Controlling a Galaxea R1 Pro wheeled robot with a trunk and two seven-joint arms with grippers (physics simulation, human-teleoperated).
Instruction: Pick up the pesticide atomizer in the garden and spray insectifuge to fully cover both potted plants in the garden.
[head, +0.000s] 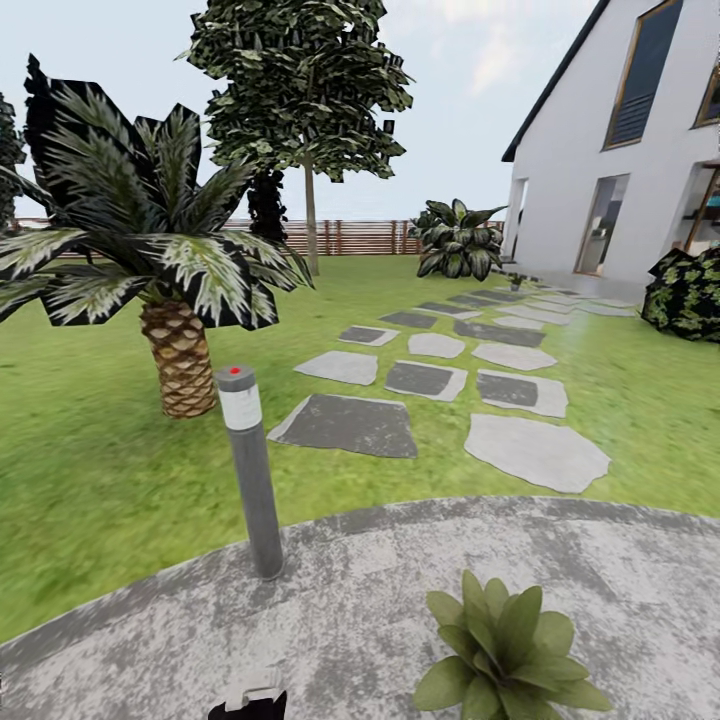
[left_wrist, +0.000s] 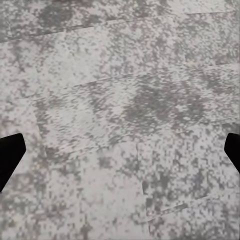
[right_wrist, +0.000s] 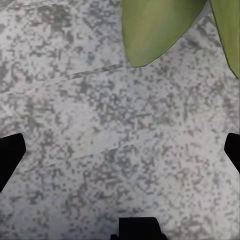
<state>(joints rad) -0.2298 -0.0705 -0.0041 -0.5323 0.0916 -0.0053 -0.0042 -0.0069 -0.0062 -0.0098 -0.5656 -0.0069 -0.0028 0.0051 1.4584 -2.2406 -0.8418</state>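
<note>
Here, a grey bollard light (head: 250, 470) with a white band and a red dot on its cap stands at the far edge of the round paved patio (head: 620, 580), just where it meets the lawn (head: 90, 470). One potted plant (head: 505, 650) — a low rosette of pointed green leaves — sits on the paving to the right of the post, close to the robot. A palm with striped leaves (head: 150, 250) rises from the grass behind and left of the post. Grey stepping stones (head: 430, 380) run from the patio across the lawn toward a white house (head: 620, 150), with a tall tree (head: 300, 90) and a broad-leafed plant (head: 458, 238) before a brown slatted fence (head: 350, 237), and a dark bush (head: 690, 290) at the far right. The atomizer cannot be made out anywhere.

The left gripper (left_wrist: 120, 150) hangs over bare speckled paving (left_wrist: 120, 100), its dark fingertips (left_wrist: 10, 152) spread wide at both edges of the wrist view, nothing between them. The right gripper (right_wrist: 120, 150) is spread just as wide and empty over the paving — two green leaves (right_wrist: 155, 25) of the rosette reach in ahead of it
</note>
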